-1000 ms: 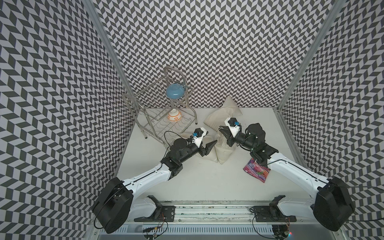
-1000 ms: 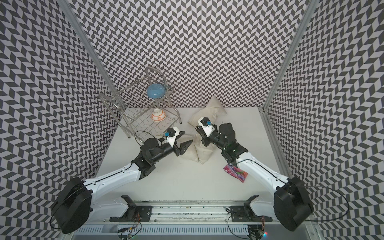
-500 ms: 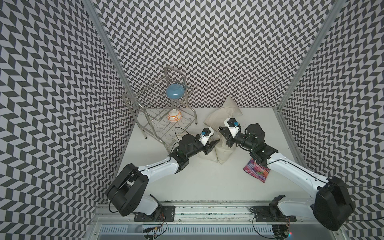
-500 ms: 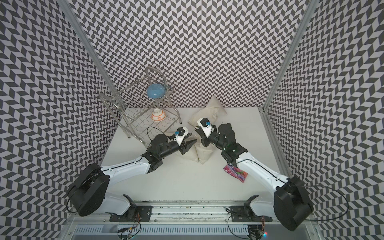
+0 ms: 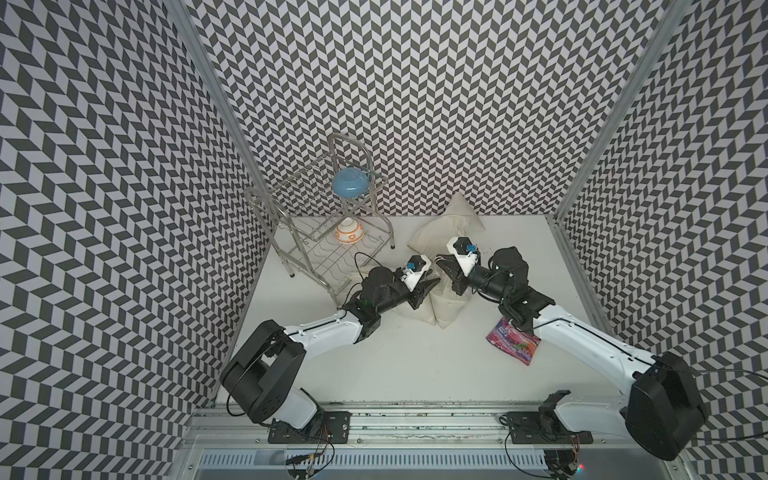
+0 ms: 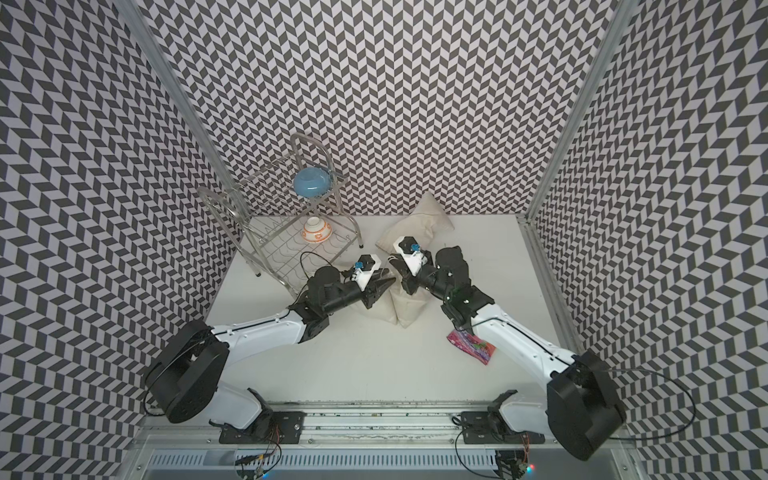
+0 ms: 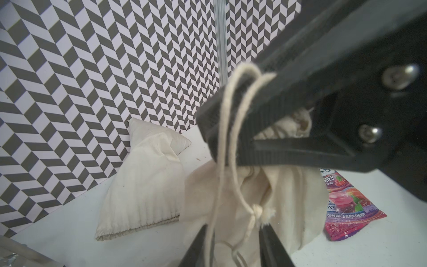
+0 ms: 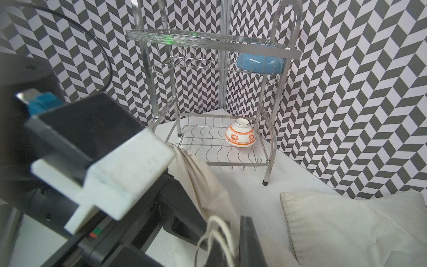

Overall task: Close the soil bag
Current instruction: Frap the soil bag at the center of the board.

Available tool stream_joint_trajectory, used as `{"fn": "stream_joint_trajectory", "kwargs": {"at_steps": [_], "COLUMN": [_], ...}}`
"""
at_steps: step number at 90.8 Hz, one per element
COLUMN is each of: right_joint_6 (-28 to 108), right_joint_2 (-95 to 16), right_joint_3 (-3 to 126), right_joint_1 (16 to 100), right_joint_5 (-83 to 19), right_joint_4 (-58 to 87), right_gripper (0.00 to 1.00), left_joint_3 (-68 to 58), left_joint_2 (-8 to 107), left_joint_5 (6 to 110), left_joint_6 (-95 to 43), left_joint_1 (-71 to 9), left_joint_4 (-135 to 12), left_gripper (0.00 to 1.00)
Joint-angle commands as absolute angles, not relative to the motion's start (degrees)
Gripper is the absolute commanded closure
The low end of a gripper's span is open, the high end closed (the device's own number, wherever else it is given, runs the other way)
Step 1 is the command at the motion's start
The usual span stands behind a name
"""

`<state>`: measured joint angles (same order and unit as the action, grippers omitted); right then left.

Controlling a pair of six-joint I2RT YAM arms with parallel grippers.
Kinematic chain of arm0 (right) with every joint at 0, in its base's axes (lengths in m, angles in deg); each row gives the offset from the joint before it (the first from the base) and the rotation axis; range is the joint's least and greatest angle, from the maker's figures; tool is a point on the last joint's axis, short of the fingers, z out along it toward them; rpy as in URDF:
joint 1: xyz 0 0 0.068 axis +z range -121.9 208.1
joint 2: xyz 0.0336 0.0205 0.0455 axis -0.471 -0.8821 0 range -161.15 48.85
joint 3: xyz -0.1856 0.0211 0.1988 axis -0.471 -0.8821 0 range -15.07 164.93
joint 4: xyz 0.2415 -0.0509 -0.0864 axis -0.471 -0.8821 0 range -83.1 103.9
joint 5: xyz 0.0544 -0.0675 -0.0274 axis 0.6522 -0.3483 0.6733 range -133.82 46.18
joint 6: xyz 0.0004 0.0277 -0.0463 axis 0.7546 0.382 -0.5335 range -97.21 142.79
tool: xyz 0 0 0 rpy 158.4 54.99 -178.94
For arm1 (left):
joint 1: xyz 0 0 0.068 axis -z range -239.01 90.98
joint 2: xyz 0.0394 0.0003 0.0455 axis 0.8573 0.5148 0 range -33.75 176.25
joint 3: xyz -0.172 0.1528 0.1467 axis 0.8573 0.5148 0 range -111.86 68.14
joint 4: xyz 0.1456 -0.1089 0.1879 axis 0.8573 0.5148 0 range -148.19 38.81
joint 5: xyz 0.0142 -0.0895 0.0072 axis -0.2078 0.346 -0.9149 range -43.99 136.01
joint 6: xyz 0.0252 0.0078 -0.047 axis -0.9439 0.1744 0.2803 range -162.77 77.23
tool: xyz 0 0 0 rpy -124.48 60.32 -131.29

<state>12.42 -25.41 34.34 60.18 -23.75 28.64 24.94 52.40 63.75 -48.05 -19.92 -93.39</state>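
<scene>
The soil bag [image 5: 449,309] [image 6: 409,309] is a cream cloth drawstring sack in the middle of the table, between both grippers. My right gripper [image 5: 442,266] [image 8: 233,231] is shut at the bag's gathered mouth, pinching the drawstring [image 7: 233,97], which loops over one of its fingers [image 7: 265,97]. My left gripper [image 5: 432,284] [image 7: 233,231] faces it from the other side, tips close to the right one's. Its fingers [image 7: 196,249] stand apart, with the hanging cords and their knot [image 7: 256,209] between them. The bag's cloth [image 7: 288,191] sags below the right gripper.
A second cream sack [image 5: 451,226] [image 7: 147,180] leans on the back wall behind the bag. A pink candy packet [image 5: 513,343] lies under the right arm. A wire rack [image 5: 316,249] at the back left holds a blue bowl [image 5: 350,185] and an orange-patterned bowl [image 5: 349,232].
My left arm has reached rightward to the bag's mouth and its jaws have narrowed around the hanging cords. The right gripper has stayed where it was, still shut.
</scene>
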Motion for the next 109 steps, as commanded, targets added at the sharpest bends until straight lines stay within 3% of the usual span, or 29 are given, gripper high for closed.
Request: {"fn": "stream_joint_trajectory", "kwargs": {"at_steps": [1, 9, 32, 66, 76, 90, 109], "right_joint_6": [11.92, 11.57, 15.64, 18.47, 18.69, 17.25, 14.19], "right_joint_2": [-25.77, -26.44, -32.84, -38.76, -37.52, -32.52, -25.62], "right_joint_3": [34.89, 34.19, 33.74, 35.34, 34.94, 32.36, 30.66], "right_joint_1": [60.62, 60.62, 60.13, 59.02, 58.78, 59.82, 61.55], "right_joint_5": [-24.25, -28.03, -58.51, -73.41, -71.56, -61.48, -40.87], "right_joint_4": [29.48, 29.48, 29.25, 25.60, 25.73, 27.84, 28.58], "right_gripper": [0.92, 0.90, 0.89, 0.84, 0.83, 0.80, 0.58], "left_joint_3": [24.23, 26.81, 34.96, 35.45, 35.66, 37.45, 43.58], "left_joint_2": [51.74, 48.54, 26.45, 6.63, 5.58, 7.78, 5.32], "left_joint_5": [63.91, 62.16, 47.26, 35.97, 32.05, 28.41, 23.07], "left_joint_6": [-47.18, -45.80, -39.37, -28.37, -26.19, -21.44, -13.13], "left_joint_1": [-20.36, -20.87, -22.10, -21.95, -21.59, -21.53, -23.73], "left_joint_4": [-95.71, -97.47, -99.55, -94.27, -92.40, -90.42, -86.04], "left_gripper": [0.81, 1.00, 1.00, 1.00, 1.00, 1.00, 1.00]}}
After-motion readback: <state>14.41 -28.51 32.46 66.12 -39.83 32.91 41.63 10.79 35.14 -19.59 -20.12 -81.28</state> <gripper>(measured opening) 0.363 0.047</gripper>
